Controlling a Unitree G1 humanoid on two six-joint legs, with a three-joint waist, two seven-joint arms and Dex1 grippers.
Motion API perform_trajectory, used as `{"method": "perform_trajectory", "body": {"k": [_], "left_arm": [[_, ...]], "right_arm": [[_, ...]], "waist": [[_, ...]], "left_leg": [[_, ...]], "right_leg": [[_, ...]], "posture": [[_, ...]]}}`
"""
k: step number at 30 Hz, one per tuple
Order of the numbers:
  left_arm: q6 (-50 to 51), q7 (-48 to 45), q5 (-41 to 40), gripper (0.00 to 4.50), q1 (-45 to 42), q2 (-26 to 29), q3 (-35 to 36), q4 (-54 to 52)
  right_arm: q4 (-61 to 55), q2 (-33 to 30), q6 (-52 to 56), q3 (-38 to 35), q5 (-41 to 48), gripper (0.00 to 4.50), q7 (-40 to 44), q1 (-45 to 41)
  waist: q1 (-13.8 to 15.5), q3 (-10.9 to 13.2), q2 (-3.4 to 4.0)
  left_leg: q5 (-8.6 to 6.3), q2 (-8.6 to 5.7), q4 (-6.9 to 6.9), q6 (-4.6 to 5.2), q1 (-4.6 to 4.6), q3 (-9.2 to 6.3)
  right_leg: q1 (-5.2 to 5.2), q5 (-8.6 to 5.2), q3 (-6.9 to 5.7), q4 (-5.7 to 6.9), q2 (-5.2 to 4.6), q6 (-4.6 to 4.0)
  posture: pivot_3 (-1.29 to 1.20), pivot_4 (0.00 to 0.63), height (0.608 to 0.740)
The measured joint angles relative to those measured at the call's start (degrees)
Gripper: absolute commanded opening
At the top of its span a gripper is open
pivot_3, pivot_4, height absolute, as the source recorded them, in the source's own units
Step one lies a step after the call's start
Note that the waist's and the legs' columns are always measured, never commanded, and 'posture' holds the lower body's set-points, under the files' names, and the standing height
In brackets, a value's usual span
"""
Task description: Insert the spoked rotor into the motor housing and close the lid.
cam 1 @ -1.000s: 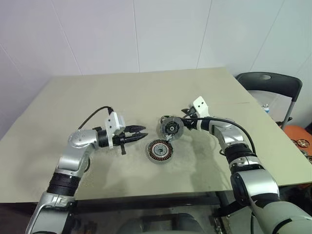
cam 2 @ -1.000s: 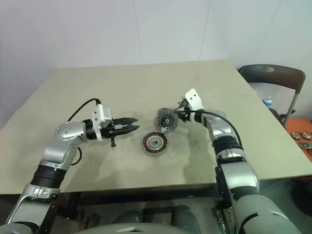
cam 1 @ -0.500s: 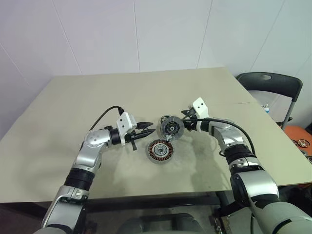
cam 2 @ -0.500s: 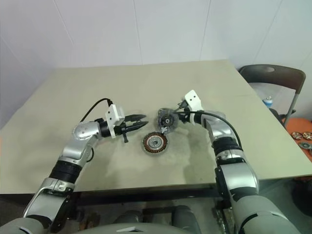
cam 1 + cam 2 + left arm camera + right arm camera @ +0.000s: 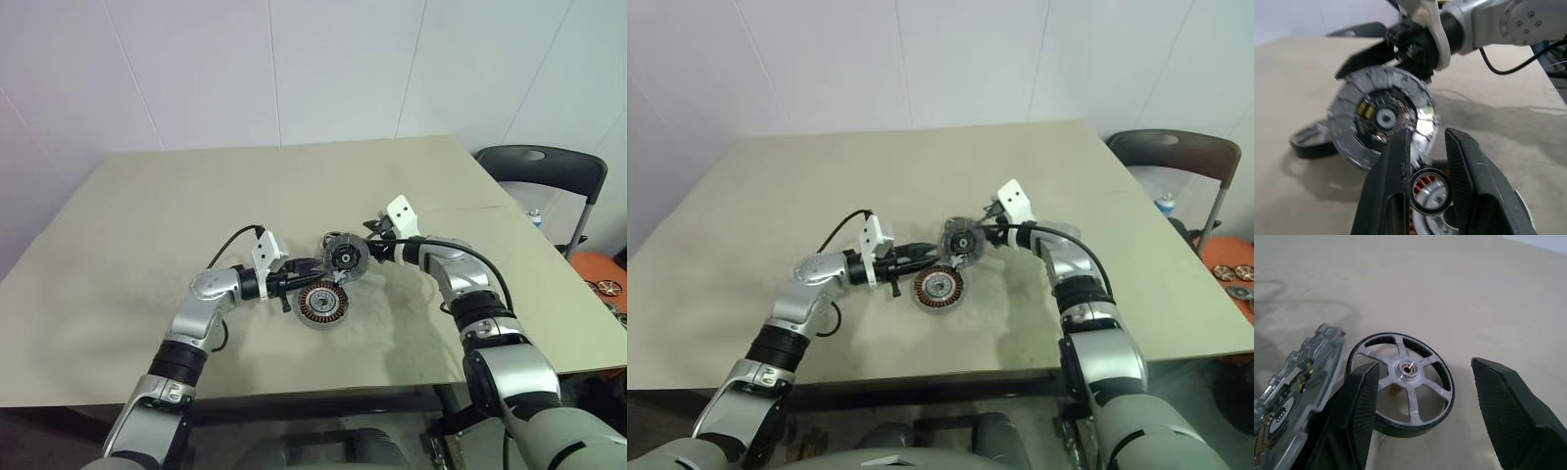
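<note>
left fingers (image 5: 1393,196) nearly closed, holding small dark ring, just above copper-wound ring (image 5: 322,303) lying flat on surface (image 5: 147,215) | right fingers (image 5: 1359,416) wide apart, silver disc (image 5: 345,257) on edge against one, grip unclear | we judge disc stiff, heavyish, slick: take rim, not hub

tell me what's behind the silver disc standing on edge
A dark-rimmed spoked ring lies flat on the table just behind the silver disc. In the head views the disc covers nearly all of it; whether they touch is unclear.
</note>
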Motion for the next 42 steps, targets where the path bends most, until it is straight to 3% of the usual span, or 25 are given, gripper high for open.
{"method": "perform_trajectory", "body": {"k": [28, 33, 42], "left_arm": [[2.6, 1.2, 2.5, 0.75, 2.7, -1.3, -3.7, 1.3], [1.3, 2.3, 2.5, 2.32, 2.7, -2.0, -3.4, 3.0], [-1.6, 4.9, 2.9, 2.32, 3.2, -2.0, -2.3, 4.4]], "right_arm": [[-1.3, 0.0, 0.6, 0.0, 0.0, 3.14, -0.6, 1.1], [-1.3, 0.0, 0.6, 0.0, 0.0, 3.14, -0.6, 1.3], [-1.7, -0.1, 0.9, 0.0, 0.0, 3.14, -0.7, 1.5]], "waist": [[0.0, 0.0, 0.0], [0.1, 0.0, 0.0], [0.0, 0.0, 0.0]], "left_leg": [[0.0, 0.0, 0.0, 0.0, 0.02, 0.0], [0.0, 0.0, 0.01, 0.0, 0.01, 0.0], [0.0, 0.0, 0.01, 0.0, 0.01, 0.0]], "right_leg": [[0.02, 0.0, 0.0, 0.0, 0.0, 0.0], [0.02, 0.0, 0.0, 0.0, -0.01, 0.0], [0.02, 0.0, 0.0, 0.0, -0.01, 0.0]], "posture": [[0.0, 0.0, 0.74], [0.0, 0.0, 0.74], [0.0, 0.0, 0.74]]}}
